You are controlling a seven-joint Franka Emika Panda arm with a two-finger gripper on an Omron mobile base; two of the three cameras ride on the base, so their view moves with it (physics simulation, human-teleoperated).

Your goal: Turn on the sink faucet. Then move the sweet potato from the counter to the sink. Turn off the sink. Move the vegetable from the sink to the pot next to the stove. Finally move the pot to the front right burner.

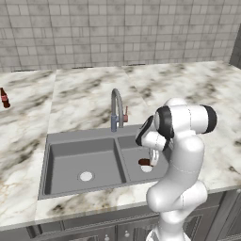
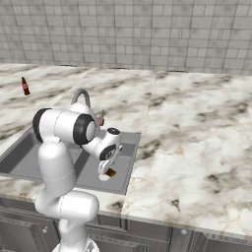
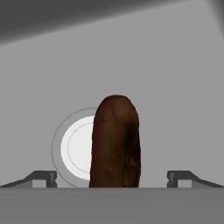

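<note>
Sweet potato over sink drain; end effector open astride; bottle far.

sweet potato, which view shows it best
The hand view: the sweet potato stands large and centred between the open finger tips, partly over the pale drain. In the left base view it is a small brown lump in the sink's narrower bowl; in the right base view, a speck under the gripper.

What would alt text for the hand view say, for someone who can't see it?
A reddish-brown sweet potato lies on the grey floor of the sink, partly covering its round pale drain. The robot's jaws stand wide open on either side of it, not touching.
</note>
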